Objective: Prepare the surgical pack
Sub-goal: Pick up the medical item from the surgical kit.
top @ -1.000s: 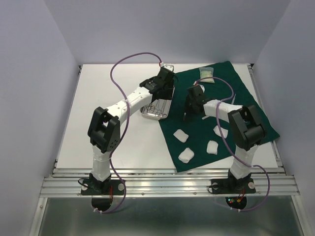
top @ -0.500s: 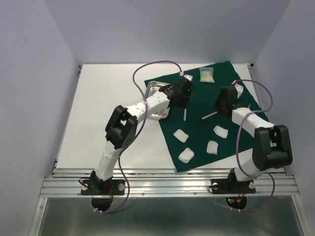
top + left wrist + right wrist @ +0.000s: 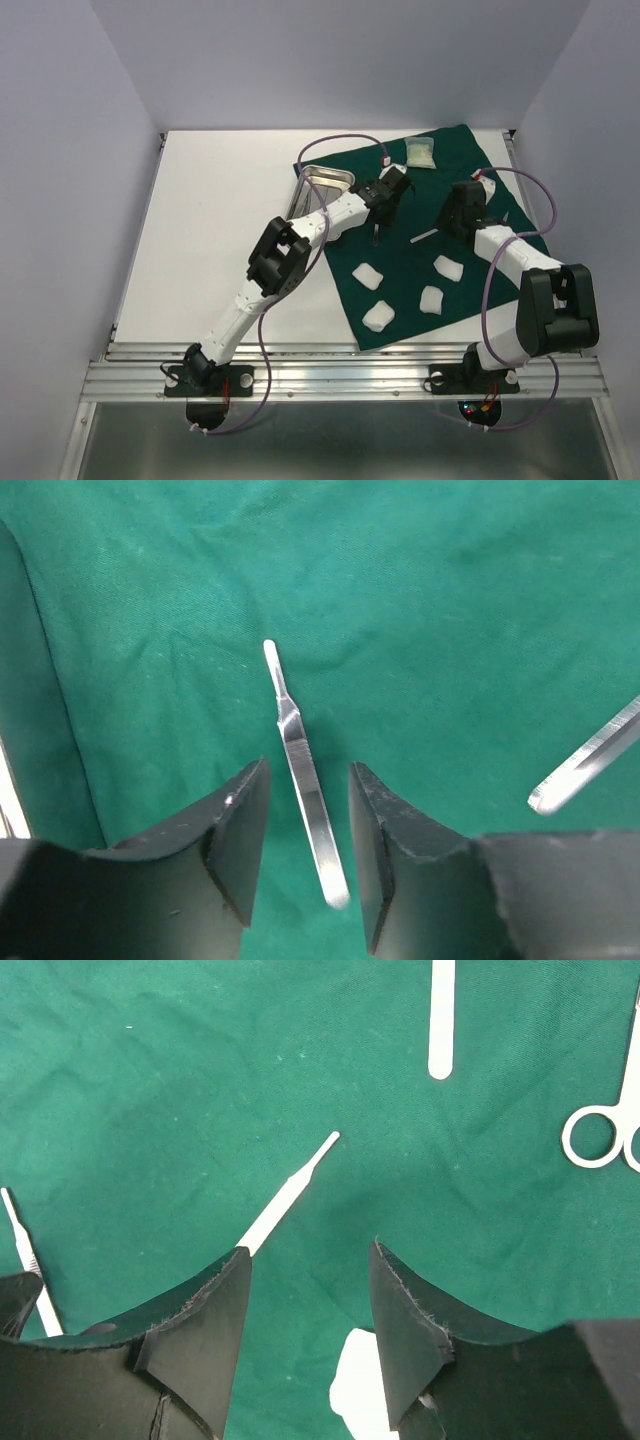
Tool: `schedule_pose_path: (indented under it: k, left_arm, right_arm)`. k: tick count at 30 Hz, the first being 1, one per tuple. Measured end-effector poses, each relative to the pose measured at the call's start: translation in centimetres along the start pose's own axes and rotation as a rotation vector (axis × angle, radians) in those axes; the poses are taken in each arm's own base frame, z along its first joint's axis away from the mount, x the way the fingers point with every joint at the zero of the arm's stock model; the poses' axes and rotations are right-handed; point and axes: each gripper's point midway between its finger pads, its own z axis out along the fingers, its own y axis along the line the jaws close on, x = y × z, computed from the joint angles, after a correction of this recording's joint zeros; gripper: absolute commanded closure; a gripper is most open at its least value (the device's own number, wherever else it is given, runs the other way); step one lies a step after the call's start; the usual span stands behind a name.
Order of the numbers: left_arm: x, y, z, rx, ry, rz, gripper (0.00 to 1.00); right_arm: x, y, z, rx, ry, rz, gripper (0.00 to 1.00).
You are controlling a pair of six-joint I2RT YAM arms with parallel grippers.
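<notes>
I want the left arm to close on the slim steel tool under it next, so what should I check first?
1. The left gripper is open: ok.
2. The slim steel tool lies between its fingers: ok.
3. The tool lies flat on the green drape, with nothing on top of it: ok.
4. The fingers are low enough to catch it: cannot tell.
5. The right gripper is open, empty and apart from the left one: ok.

The left jaws have swung off the tray (image 3: 325,180) onto the drape (image 3: 400,285), now straddling a slim steel instrument (image 3: 285,715)! The right jaws have pulled away rightward.
</notes>
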Motion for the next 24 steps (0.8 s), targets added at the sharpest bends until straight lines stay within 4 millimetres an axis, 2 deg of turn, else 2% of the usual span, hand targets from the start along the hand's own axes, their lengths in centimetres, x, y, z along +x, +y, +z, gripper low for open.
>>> schedule_pose_path:
  k: [5,11,17,24]
  left_arm:
    - [1.3,0.7,1.3,-0.052,0.026,0.005,0.56]
    - [1.9,0.1,1.5,-0.062,0.028,0.012,0.65]
    - [2.1,-0.6,1.4,-0.078,0.009,0.034,0.94]
    - [2.1,-0.5,1.3,-0.090,0.002,0.057,0.97]
  right_arm:
    - [0.1,-0.1,-0.1,0.000,0.002,-0.001,0.44]
    - [0.3,0.0,-0.1,-0.004,0.007,-0.001,0.44]
    - [0.3,0.1,-0.1,-0.010,0.010,-0.001,0.44]
    - [0.1,0.1,-0.4,-0.015,0.003,0.002,0.44]
